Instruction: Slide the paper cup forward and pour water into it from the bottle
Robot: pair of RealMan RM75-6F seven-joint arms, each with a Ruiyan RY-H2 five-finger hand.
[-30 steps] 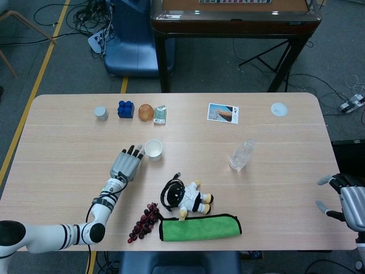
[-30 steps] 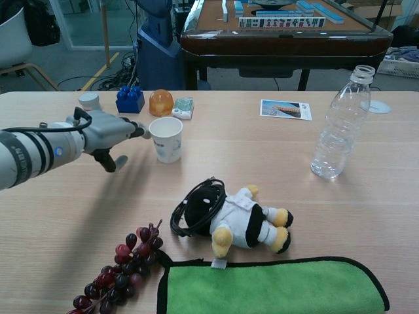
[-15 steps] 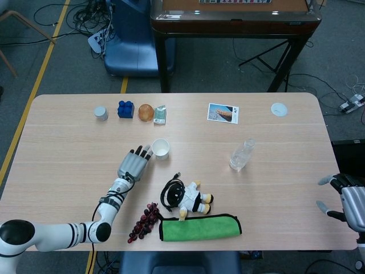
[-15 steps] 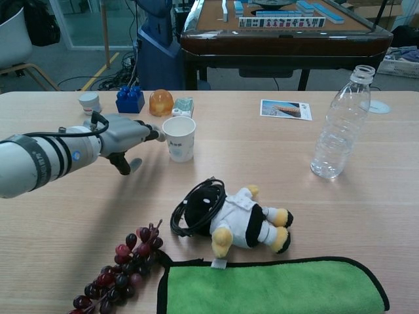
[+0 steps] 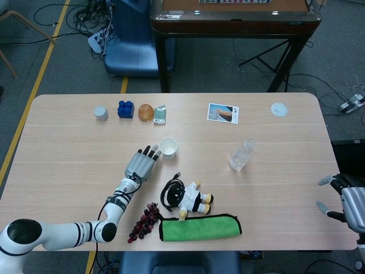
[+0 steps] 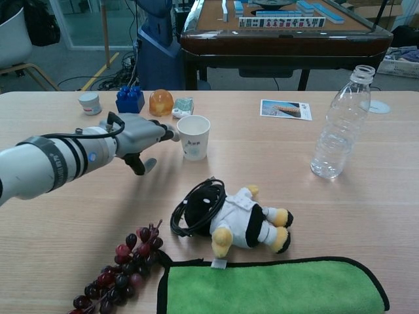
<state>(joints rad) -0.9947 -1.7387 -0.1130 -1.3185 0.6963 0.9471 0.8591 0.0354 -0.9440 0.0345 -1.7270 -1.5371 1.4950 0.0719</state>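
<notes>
A white paper cup (image 5: 168,148) (image 6: 194,137) stands upright near the table's middle. My left hand (image 5: 142,164) (image 6: 140,133) lies flat beside it with fingers stretched out, the fingertips touching the cup's left side. A clear plastic bottle (image 5: 241,154) (image 6: 338,124) stands uncapped to the right of the cup, well apart from it. My right hand (image 5: 346,200) hovers at the table's right edge, fingers spread and holding nothing; the chest view does not show it.
A plush toy (image 5: 187,198) (image 6: 229,219), purple grapes (image 5: 144,221) and a green cloth (image 5: 199,228) lie near the front edge. At the back sit a small jar (image 5: 101,113), blue block (image 5: 125,109), orange ball (image 5: 146,112), photo card (image 5: 223,113) and flat pale disc.
My left hand has moved rightward, pushing the paper cup to the right across the table. The bottle and right hand have stayed put.
</notes>
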